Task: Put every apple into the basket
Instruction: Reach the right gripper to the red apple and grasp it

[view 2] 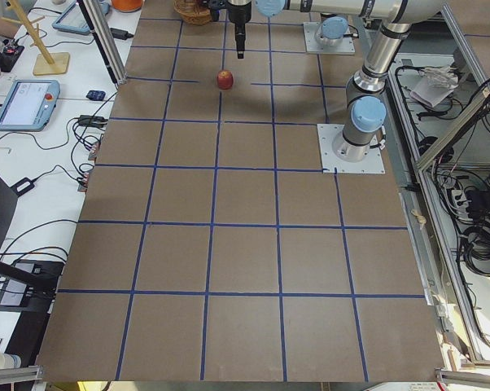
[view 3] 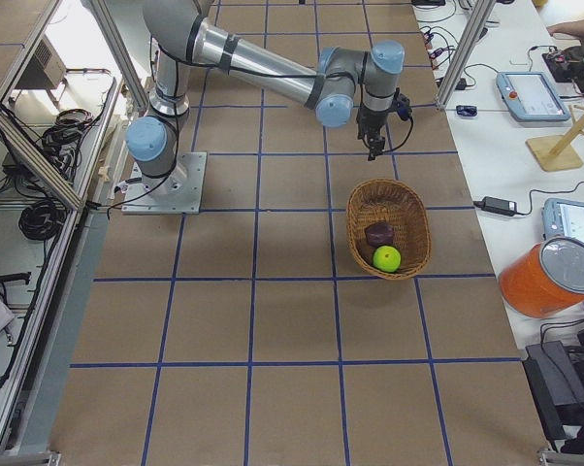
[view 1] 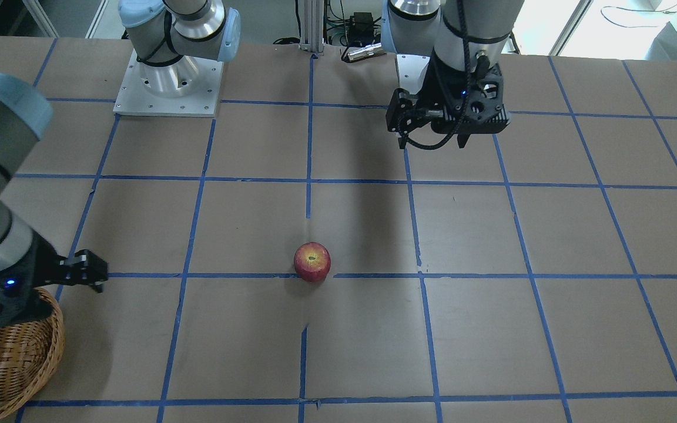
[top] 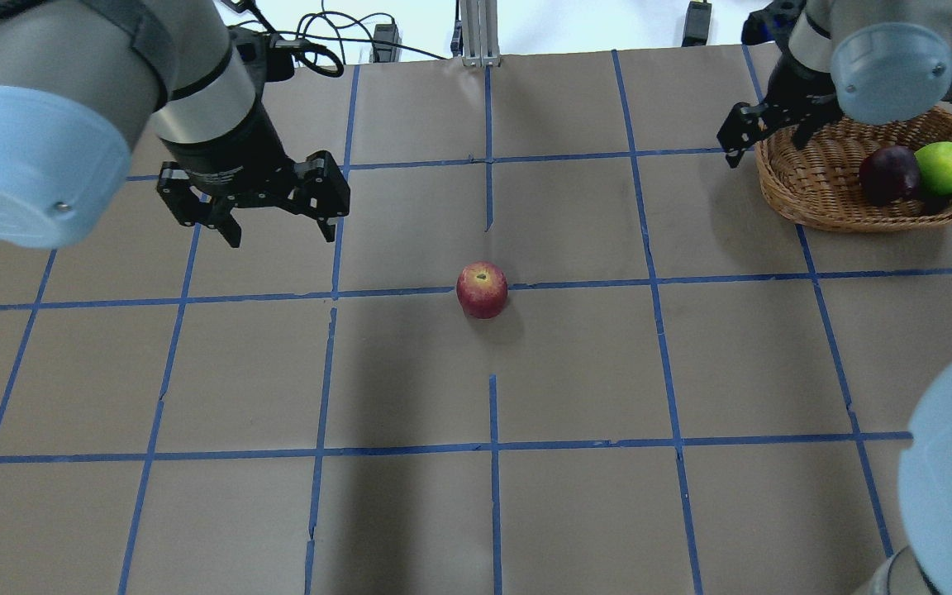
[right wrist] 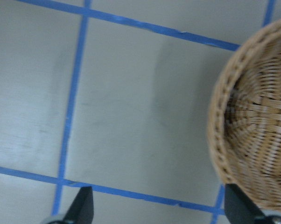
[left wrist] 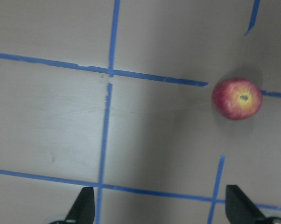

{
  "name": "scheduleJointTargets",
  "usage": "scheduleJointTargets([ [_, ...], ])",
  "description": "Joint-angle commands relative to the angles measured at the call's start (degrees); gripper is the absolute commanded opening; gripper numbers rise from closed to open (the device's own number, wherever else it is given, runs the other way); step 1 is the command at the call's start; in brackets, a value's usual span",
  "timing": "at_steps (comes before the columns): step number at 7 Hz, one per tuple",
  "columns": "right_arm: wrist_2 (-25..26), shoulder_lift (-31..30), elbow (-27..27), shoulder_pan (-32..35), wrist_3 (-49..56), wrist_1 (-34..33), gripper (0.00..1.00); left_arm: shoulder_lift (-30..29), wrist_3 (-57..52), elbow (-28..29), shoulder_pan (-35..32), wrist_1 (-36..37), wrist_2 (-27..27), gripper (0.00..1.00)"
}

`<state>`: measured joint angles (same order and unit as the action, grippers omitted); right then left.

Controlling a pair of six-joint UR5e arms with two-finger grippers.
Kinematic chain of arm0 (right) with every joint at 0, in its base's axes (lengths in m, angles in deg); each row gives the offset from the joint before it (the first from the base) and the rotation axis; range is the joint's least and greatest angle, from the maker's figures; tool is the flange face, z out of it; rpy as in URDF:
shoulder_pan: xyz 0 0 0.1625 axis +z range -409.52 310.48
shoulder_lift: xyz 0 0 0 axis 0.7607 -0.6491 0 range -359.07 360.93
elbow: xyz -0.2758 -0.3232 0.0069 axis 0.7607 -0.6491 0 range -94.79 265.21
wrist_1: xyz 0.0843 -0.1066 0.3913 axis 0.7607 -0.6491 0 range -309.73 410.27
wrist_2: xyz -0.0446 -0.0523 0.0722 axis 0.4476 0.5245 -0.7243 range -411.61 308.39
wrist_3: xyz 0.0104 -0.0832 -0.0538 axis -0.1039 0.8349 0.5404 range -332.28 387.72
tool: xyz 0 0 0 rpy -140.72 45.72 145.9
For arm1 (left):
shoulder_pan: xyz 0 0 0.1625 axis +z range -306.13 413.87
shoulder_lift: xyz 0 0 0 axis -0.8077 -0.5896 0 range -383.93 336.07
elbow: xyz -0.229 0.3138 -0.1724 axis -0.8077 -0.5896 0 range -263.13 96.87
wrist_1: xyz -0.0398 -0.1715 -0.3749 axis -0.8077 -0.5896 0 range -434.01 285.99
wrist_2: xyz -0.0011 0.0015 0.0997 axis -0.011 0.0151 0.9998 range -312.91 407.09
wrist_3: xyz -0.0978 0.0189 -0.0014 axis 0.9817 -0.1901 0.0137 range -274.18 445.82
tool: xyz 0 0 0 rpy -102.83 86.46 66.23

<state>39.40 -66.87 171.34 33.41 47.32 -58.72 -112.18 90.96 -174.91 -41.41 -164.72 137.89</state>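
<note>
A red apple (left wrist: pixel 237 98) with a yellow top sits on a blue tape line (left wrist: pixel 154 77) on the brown table (left wrist: pixel 168 42). The left gripper (left wrist: pixel 161 207) has its two black fingertips (left wrist: pixel 84 203) far apart, with nothing between them.

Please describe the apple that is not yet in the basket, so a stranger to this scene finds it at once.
Start from the brown table with its blue tape grid. Near its middle, on a tape line, the red apple lies alone, stem end yellowish and facing up. The maroon apple and green apple both lie in the wicker basket.
</note>
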Motion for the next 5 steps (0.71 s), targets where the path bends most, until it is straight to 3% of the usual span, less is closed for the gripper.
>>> scheduleJointTargets([
  [1, -5.4, 0.4, 0.4, 11.2, -15.0, 1.4, 1.00, 2.6, -8.8, -0.9, 4.6, 0.2, -0.1, 0.98],
  [2, -10.1, 0.9, 1.4, 14.3, -21.8, 1.2, 1.00, 2.4, -8.9, -0.1, 6.6, 0.2, -0.3, 1.00],
  [5, -11.2, 4.9, 2.4, 23.6, -36.0, -2.8, 1.00, 2.6, -8.7, 0.5, 6.5, 0.1, -0.1, 1.00],
])
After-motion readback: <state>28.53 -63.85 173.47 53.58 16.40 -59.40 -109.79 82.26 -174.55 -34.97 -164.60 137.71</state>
